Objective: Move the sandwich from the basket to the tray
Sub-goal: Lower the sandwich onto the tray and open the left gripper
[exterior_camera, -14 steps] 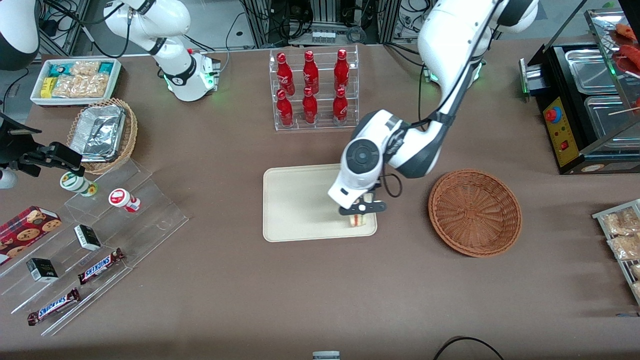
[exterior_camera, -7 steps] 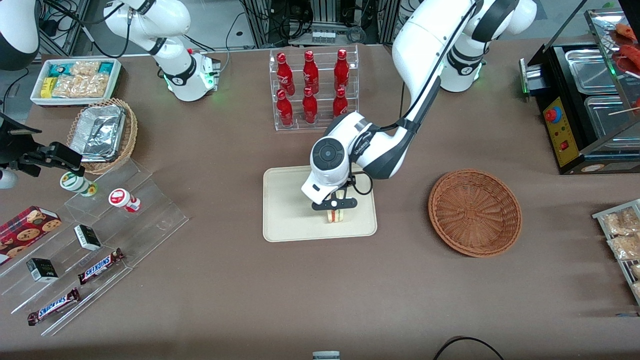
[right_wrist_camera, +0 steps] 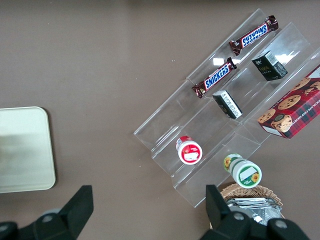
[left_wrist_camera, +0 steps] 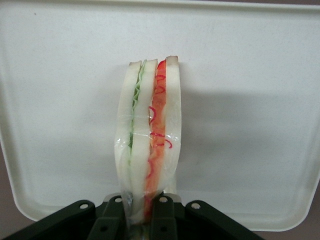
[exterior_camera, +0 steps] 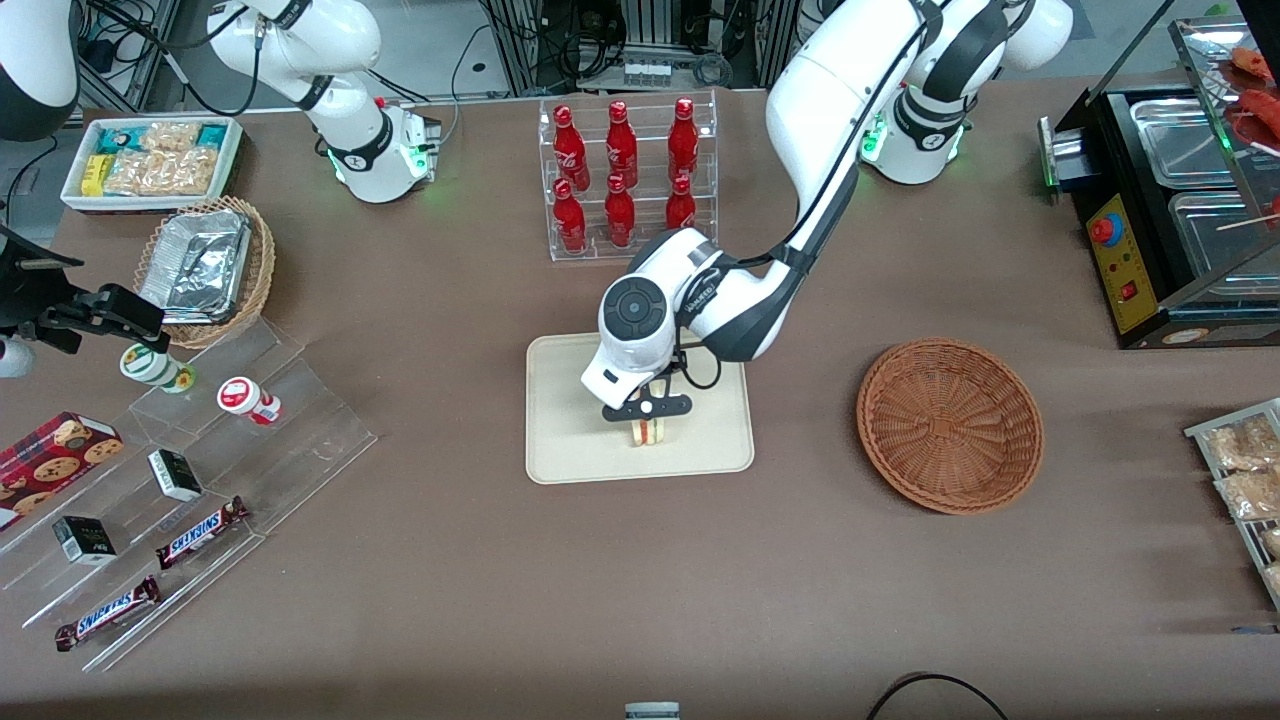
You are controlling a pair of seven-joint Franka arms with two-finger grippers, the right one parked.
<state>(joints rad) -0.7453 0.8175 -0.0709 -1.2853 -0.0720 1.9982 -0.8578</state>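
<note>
- One gripper [exterior_camera: 647, 421] is clamping the upright sandwich [left_wrist_camera: 148, 145] above the tray [exterior_camera: 560, 440].
- Releasing it edge-on is risking a topple, possibly off the near rim.

My gripper [left_wrist_camera: 140, 212] is being cut off by the wrist picture's edge, so its finger bases are escaping me. My wrist is hiding most of the sandwich [exterior_camera: 648, 432] and part of the tray [exterior_camera: 565, 440] in the front view.
</note>
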